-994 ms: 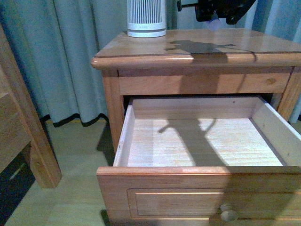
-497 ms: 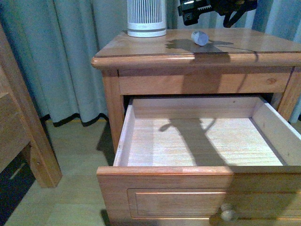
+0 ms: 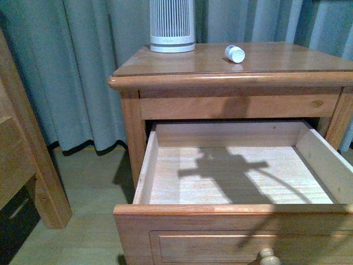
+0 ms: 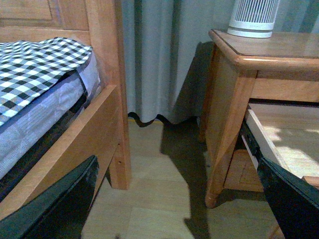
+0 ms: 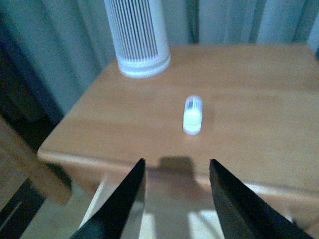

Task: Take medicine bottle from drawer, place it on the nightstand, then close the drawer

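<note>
The medicine bottle (image 3: pixel 235 53) lies on its side on the nightstand (image 3: pixel 276 61) top, cap toward me; it also shows in the right wrist view (image 5: pixel 192 115). The drawer (image 3: pixel 237 221) stands pulled open, its pale inside empty, its knob (image 3: pixel 268 256) at the bottom edge. My right gripper (image 5: pixel 177 167) is open and empty, above the nightstand's front edge, a little back from the bottle. My left gripper (image 4: pixel 179 199) is open and empty, low over the floor left of the nightstand (image 4: pixel 234 99). Neither gripper shows in the front view.
A tall white ribbed appliance (image 3: pixel 172 25) stands at the back left of the nightstand top. A plain wooden rail (image 3: pixel 237 106) sits above the open drawer. A bed frame post (image 3: pixel 33 165) and checked bedding (image 4: pixel 35 64) lie left. Curtains (image 3: pixel 83 66) hang behind.
My right gripper has let go of the bottle on the nightstand top and drawn back out of the front view. The bottle now lies free; the arm's shadow has moved into the drawer.
</note>
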Robot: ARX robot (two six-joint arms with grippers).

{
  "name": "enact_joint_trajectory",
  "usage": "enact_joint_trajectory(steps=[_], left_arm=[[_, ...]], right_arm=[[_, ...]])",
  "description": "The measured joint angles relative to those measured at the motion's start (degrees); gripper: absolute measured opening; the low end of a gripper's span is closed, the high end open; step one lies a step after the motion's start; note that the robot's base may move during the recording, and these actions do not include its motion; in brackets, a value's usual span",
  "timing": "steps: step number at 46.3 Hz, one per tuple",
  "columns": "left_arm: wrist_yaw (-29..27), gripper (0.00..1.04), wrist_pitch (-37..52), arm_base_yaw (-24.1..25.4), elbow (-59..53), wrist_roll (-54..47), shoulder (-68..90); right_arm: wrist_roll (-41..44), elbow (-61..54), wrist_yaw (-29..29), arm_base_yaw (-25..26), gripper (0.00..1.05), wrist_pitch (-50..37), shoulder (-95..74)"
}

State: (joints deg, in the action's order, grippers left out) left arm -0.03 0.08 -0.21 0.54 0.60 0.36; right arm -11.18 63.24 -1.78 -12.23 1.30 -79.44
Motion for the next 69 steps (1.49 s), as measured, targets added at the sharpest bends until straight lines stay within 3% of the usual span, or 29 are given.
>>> enact_joint_trajectory(steps=[8,14,22,36,54,69], left_arm=[[0.0,0.98,0.0,0.0,0.0,0.0,0.0],[0.0,0.98,0.0,0.0,0.0,0.0,0.0],[0.0,0.98,0.0,0.0,0.0,0.0,0.0],[0.0,0.98,0.0,0.0,0.0,0.0,0.0],[0.0,0.98,0.0,0.0,0.0,0.0,0.0],[0.0,0.98,0.0,0.0,0.0,0.0,0.0]], right_arm=[[-8.1,-12.0,-3.8,-1.9,0.03,12.2,8.9],[-12.0,-16.3,-4.8,-3.3,0.03,19.0,11.3],[-13.2,-20.0,-4.0,-3.7,0.03,19.7,9.9],[-10.2,-22.1,1.2,-3.0,0.03,10.8,-4.0],[4.3,-17.6,9.8,-3.8,0.03,-7.0,-18.6],[10.7,-10.8,12.1,-1.5,0.03,-10.1,-27.1]])
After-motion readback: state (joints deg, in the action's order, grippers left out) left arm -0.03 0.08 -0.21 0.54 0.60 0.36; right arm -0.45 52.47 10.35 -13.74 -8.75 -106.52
